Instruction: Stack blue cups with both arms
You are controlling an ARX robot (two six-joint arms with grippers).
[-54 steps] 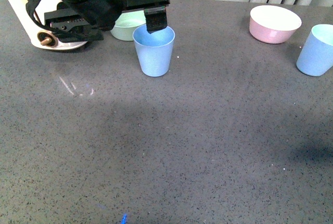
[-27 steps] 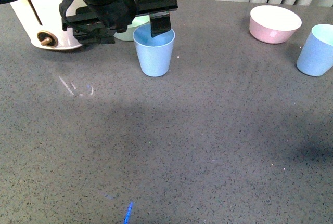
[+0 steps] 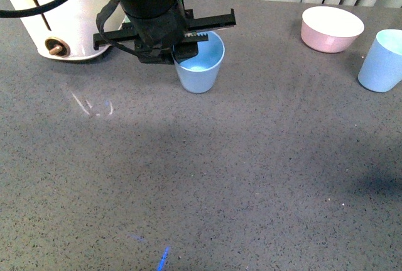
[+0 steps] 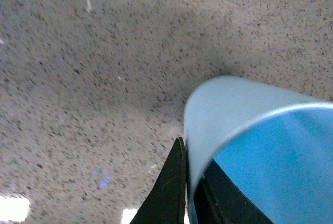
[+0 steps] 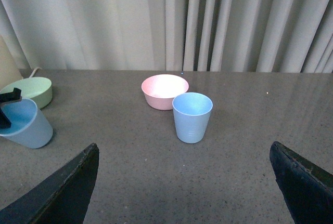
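Note:
My left gripper [image 3: 186, 49] is shut on the rim of a light-blue cup [image 3: 201, 70], which tilts toward me, just above or on the grey table. In the left wrist view one finger presses outside the cup wall [image 4: 223, 109] and one inside. The second blue cup [image 3: 382, 61] stands upright at the far right, next to the pink bowl [image 3: 331, 29]. In the right wrist view that cup [image 5: 192, 117] stands ahead between my open right gripper's [image 5: 184, 182] fingertips [image 5: 62, 193], well apart from them. The held cup [image 5: 26, 125] shows at that view's left edge.
A white toaster-like appliance [image 3: 50, 26] stands at the back left. A mint-green bowl [image 5: 31, 90] sits behind the held cup, hidden by my arm in the front view. Curtains hang behind the table's far edge.
My left arm has moved right and toward me, closing on the cup's rim. The cup has shifted right and tipped from upright to tilted.

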